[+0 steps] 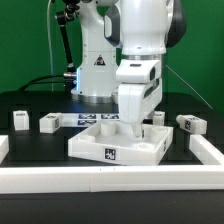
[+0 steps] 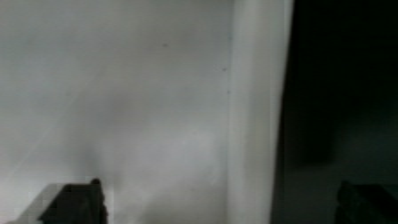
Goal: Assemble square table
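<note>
The square table's white slab (image 1: 118, 145) lies on the black surface with a black-white tag on its front wall. My gripper (image 1: 130, 124) points straight down onto its right part, fingertips at slab level. In the wrist view the slab (image 2: 125, 100) fills most of the picture, blurred, with its rim edge (image 2: 262, 110) beside black table. My gripper (image 2: 219, 203) straddles that rim with jaws wide apart, one dark fingertip (image 2: 71, 203) over the white and the other over the black. It looks open. Small white tagged legs lie at the exterior view's left (image 1: 19, 120), (image 1: 47, 123) and right (image 1: 190, 124), (image 1: 158, 118).
A long white rail (image 1: 110, 181) borders the black surface in front and turns back along the exterior view's right (image 1: 207, 150). The marker board (image 1: 92, 118) lies flat behind the slab, before the robot's base (image 1: 98, 75).
</note>
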Action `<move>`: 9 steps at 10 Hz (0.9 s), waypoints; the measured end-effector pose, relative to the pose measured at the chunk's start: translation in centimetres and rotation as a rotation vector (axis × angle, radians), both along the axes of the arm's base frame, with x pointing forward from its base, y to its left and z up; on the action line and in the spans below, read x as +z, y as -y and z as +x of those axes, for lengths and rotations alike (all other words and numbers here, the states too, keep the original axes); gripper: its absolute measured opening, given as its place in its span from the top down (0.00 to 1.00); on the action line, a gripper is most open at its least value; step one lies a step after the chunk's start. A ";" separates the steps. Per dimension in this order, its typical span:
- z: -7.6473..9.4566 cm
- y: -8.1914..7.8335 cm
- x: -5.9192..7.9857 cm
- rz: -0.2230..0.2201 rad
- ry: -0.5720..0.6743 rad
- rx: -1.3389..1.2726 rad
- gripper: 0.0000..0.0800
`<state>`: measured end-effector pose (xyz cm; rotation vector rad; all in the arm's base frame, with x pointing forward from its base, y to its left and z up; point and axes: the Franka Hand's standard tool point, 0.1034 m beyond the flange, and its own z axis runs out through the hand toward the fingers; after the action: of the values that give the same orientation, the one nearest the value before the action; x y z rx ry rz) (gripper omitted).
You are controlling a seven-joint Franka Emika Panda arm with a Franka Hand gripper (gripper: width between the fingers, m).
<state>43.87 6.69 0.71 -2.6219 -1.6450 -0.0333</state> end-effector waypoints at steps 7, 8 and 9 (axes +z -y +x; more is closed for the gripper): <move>0.1 0.0 -0.1 0.000 -0.002 -0.003 0.90; 0.1 0.0 -0.1 0.000 -0.002 -0.003 0.93; 0.1 0.0 -0.1 0.000 -0.002 -0.003 0.93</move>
<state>43.92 6.69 0.60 -2.6232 -1.6409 -0.0313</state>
